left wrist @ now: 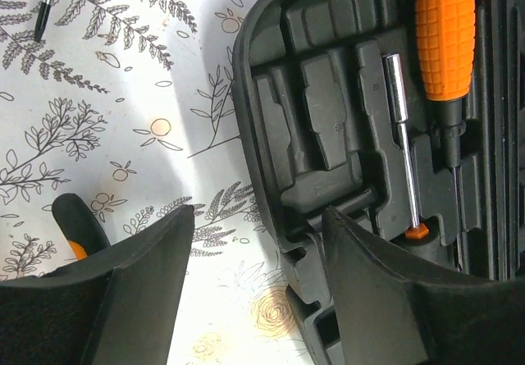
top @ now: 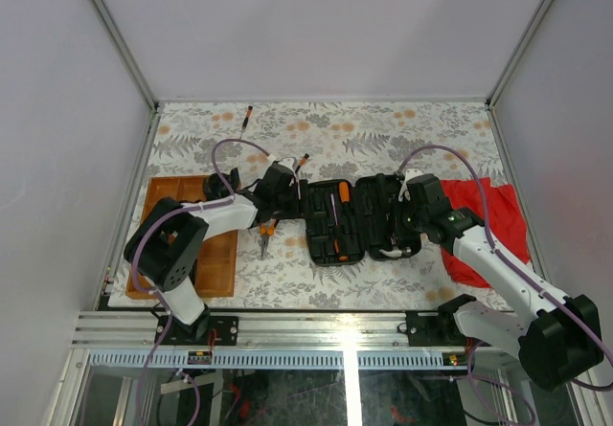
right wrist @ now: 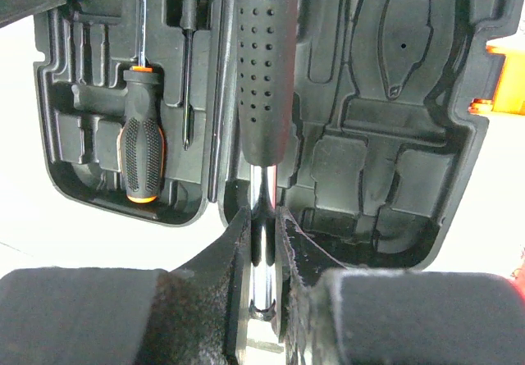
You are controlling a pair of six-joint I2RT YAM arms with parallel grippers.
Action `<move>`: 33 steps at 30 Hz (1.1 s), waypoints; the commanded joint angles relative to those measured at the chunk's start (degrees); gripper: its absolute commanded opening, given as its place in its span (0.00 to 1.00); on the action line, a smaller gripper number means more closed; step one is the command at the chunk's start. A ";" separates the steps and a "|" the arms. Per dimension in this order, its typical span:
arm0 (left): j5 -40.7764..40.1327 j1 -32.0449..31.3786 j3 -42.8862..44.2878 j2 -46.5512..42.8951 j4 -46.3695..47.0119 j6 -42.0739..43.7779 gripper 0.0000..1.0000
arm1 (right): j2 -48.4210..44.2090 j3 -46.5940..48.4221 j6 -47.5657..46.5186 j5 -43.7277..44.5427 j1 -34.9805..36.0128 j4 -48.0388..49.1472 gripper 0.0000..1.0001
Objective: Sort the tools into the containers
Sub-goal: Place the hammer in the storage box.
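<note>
Case: the black tool case [top: 350,220] lies open at the table's centre; a screwdriver [left wrist: 445,33] with an orange handle sits in its left half
Left pincer: the left gripper [left wrist: 256,227] has its jaws apart over the case's left rim
Right pincer: the right gripper [right wrist: 262,225] is clamped on the steel shaft of the hammer [right wrist: 264,61], above the case's right half
Tray: the wooden tray [top: 218,263] is at 8 o'clock; pliers [top: 265,236] lie between it and the case

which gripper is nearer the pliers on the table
Left. The left gripper hangs right beside the pliers; the right gripper is across the case, clamped on the hammer.
</note>
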 commanded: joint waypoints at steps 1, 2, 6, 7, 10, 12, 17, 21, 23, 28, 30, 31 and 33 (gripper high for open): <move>-0.57 0.26 -1.89 -0.66 7.28 0.00 0.62 | -0.08 2.51 -1.54 -0.45 -0.19 3.24 0.00; -0.46 0.27 -2.14 -0.56 7.81 0.04 0.62 | -0.04 2.49 -1.63 -0.32 -0.20 3.19 0.00; -0.50 0.26 -2.80 0.62 9.66 0.09 0.58 | 0.22 2.67 -1.82 0.24 -0.20 2.62 0.00; -0.39 0.26 -2.92 1.05 10.15 0.21 0.57 | 0.22 2.56 -1.83 0.49 -0.20 2.67 0.00; -0.90 0.28 -2.52 1.67 10.17 0.35 0.57 | 1.28 2.23 -1.39 1.07 -0.16 3.54 0.00; -1.67 0.28 -2.03 1.83 9.50 0.56 0.57 | 2.71 2.52 -1.36 0.24 -0.21 3.69 0.00; -2.49 0.30 -1.16 2.57 8.48 0.49 0.57 | 6.19 3.30 -0.89 0.01 -0.22 4.25 0.00; -2.25 0.39 -0.81 2.74 8.42 0.40 0.55 | 8.14 3.39 -1.20 0.83 -0.17 6.27 0.00; -2.74 0.34 -0.18 3.24 7.70 0.40 0.54 | 9.92 3.75 -1.88 1.50 -0.21 7.30 0.00; -4.09 0.32 0.74 3.85 6.40 0.58 0.53 | 14.09 4.07 -2.79 1.62 -0.15 10.69 0.00; -4.17 0.37 0.80 3.87 6.32 0.53 0.53 | 15.57 4.07 -3.58 1.62 -0.16 11.98 0.00; -4.22 0.38 0.89 4.00 6.25 0.57 0.53 | 16.35 4.19 -3.94 1.85 -0.16 12.24 0.00; -4.23 0.32 1.12 4.28 5.97 0.63 0.53 | 17.63 4.24 -4.46 2.13 -0.15 12.32 0.00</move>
